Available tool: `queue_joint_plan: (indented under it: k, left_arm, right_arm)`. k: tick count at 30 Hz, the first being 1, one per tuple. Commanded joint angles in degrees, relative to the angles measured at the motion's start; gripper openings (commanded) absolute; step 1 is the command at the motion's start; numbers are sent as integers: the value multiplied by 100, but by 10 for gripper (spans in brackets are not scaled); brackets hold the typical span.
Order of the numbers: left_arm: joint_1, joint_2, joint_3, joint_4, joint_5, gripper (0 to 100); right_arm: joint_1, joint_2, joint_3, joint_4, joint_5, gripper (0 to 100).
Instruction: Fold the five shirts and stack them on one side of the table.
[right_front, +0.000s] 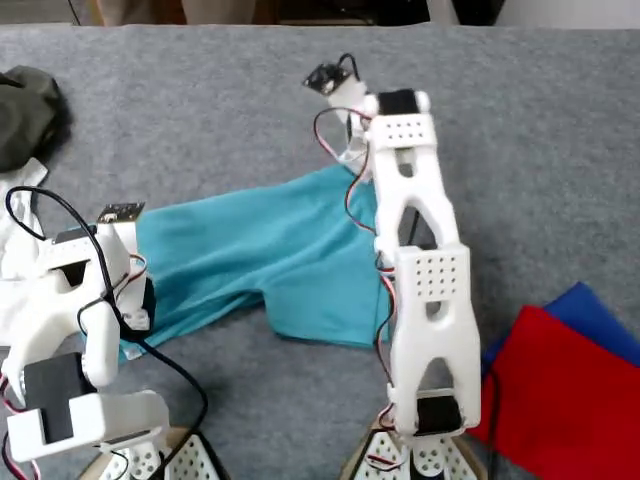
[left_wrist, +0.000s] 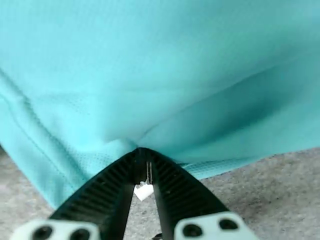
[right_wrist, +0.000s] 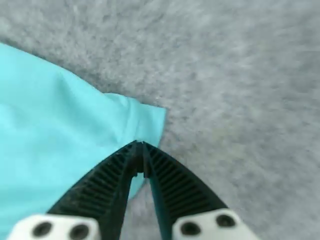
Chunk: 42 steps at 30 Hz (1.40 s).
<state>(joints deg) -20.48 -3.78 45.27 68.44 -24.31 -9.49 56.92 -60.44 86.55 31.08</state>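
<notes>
A teal shirt lies spread across the middle of the grey table. My left gripper is at the shirt's near left edge, and in the left wrist view it is shut on a pinch of the teal fabric. My right gripper is at the shirt's far right corner. In the right wrist view it is shut on that corner of the teal shirt, with grey table beyond.
A red shirt lies folded over a blue shirt at the near right. A dark green shirt sits bunched at the far left, with a white shirt below it, under the left arm.
</notes>
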Motion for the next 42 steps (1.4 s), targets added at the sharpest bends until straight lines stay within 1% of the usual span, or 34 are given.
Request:
queue_joint_plan:
  k: [1,3,5,7,9,11,15,18,21,23,25,30,35,39,42]
  left_arm:
    - [9,-198,-677,580,-26,20]
    - [9,-479,-1187,958,-26,20]
    - [26,-813,-1714,1336,-26,20]
    - [35,-1068,-2251,1495,-26,20]
    - [26,-1165,-2708,1486,-18,20]
    - [26,-1042,-3068,1442,44,20]
    - [-53,-295,-3464,1099,387,20]
    - [-211,435,-3736,844,536,20]
    - [-422,1059,-3974,545,536,20]
    - [-519,1385,-4070,448,466,20]
    - [-554,1648,-4123,264,237,20]
    - [-633,2281,-4167,-70,220,20]
    - [-624,2862,-4316,-422,255,20]
    - [-624,3222,-4923,62,255,20]
    - [-651,3521,-5240,229,211,20]
  right_arm:
    - [-295,-92,-1314,844,53,6]
    - [-453,-110,-2018,1433,123,6]
    - [-505,-110,-2571,1591,88,6]
    - [-462,-180,-2686,1591,79,6]
    - [-453,-391,-2413,1591,53,5]
    - [-453,-734,-1859,1591,0,5]
    - [-453,-1754,-391,1591,-396,5]
    - [-453,-2642,1007,1582,-431,5]
    - [-462,-3415,2378,1503,-431,5]
    - [-453,-3811,3248,1231,-431,5]
    - [-435,-4084,4127,774,-484,5]
    - [-426,-4321,5982,-484,-642,5]
    - [-435,-4198,6967,-1284,-668,5]
    - [-338,-3864,7134,-1574,-527,6]
    - [-66,-3574,7134,-1662,-352,6]
